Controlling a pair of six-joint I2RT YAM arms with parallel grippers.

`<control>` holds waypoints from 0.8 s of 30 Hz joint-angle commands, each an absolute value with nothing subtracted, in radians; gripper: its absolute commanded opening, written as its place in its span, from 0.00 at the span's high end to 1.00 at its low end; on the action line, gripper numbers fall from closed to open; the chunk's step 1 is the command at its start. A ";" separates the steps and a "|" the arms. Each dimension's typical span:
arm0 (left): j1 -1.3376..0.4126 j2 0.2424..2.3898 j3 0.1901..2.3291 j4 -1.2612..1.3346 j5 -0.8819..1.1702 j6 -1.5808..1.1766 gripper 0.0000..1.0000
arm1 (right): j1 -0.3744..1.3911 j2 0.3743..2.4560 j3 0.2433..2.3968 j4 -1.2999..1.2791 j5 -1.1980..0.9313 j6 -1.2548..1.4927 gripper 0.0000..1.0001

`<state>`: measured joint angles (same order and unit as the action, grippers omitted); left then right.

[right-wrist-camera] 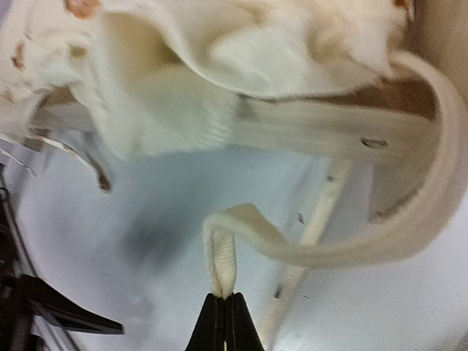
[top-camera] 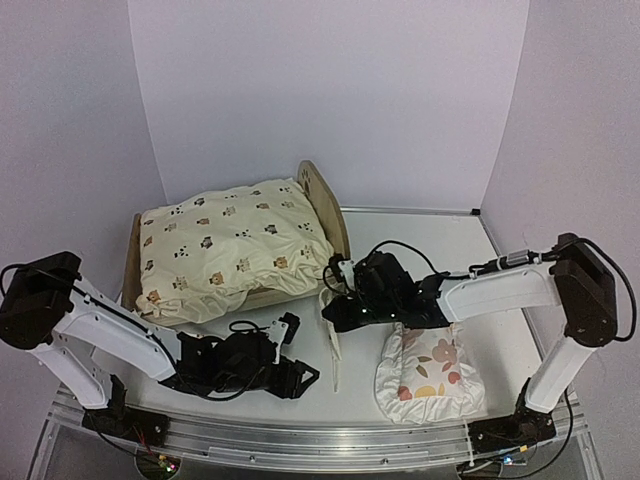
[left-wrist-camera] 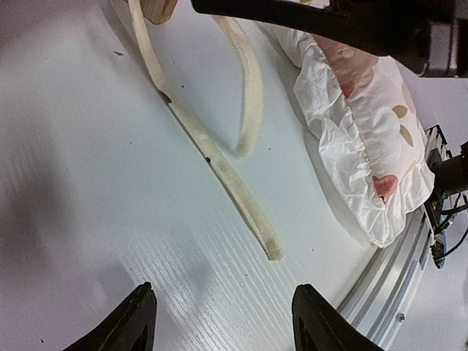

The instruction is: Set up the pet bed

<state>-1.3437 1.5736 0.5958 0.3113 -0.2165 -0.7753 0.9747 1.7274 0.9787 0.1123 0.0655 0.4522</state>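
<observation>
Pet bed [top-camera: 324, 200] stands back-left on the worktop [top-camera: 440, 245]. Right hand [right-wrist-camera: 224, 301], nearer, is closed, pinching a cream strap [right-wrist-camera: 221, 256] by the bed's right corner. Left hand [left-wrist-camera: 223, 300] is open and empty; a second strap [left-wrist-camera: 219, 172] runs lengthwise ahead of it.

Light-wood pet bed [top-camera: 325, 195], cream animal-print cushion [top-camera: 225, 240], white pillow [top-camera: 430, 375] with red-and-tan floral print, cream strap [left-wrist-camera: 219, 170]

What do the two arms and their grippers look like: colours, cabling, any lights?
Both arms have white link shells, left arm and right arm, with bulky black joint housings. Thin black cables loop over the wrists. The left gripper and right gripper have tapered black fingers. Small green and red lights glow at the bases.
</observation>
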 commanded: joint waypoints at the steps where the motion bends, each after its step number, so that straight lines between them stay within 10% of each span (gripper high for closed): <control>1: -1.348 1.505 0.576 0.295 -0.267 -0.756 0.36 | 0.995 1.747 0.961 0.341 -0.057 0.633 1.00; 16: -1.348 1.442 0.556 0.224 -0.313 -0.755 0.37 | 0.997 1.875 0.786 0.641 0.069 0.853 0.99; 24: -1.348 1.465 0.586 0.197 -0.311 -0.736 0.37 | 0.995 1.807 0.671 0.639 0.144 0.851 0.73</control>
<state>-1.3437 1.4689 0.5602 0.2172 -0.2915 -0.7595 0.9955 1.8743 0.6956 0.6006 0.0923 0.8429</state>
